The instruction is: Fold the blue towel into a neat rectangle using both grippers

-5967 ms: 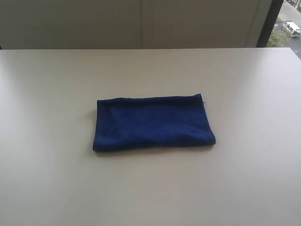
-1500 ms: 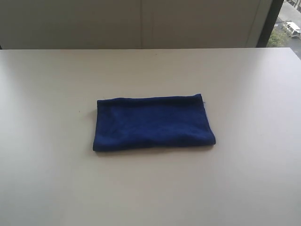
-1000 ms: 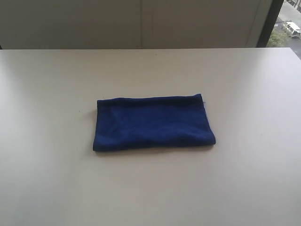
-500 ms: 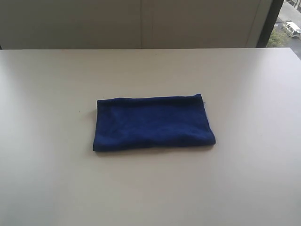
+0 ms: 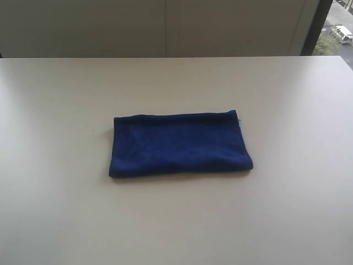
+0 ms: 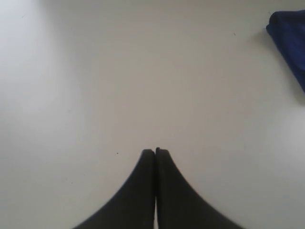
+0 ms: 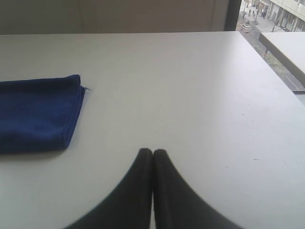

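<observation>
The blue towel (image 5: 179,143) lies folded in a flat rectangle in the middle of the white table (image 5: 176,221). Neither arm shows in the exterior view. In the left wrist view my left gripper (image 6: 155,151) is shut, its black fingers pressed together over bare table, with a corner of the towel (image 6: 289,40) far off to one side. In the right wrist view my right gripper (image 7: 152,151) is shut too and holds nothing; the towel's end (image 7: 38,112) lies apart from it, with a few loose blue threads at its corner.
The table's far edge (image 5: 176,57) runs along a grey wall. A window (image 5: 336,27) at the far right shows a street outside. In the right wrist view the table's side edge (image 7: 271,67) drops off beside a second surface (image 7: 286,47).
</observation>
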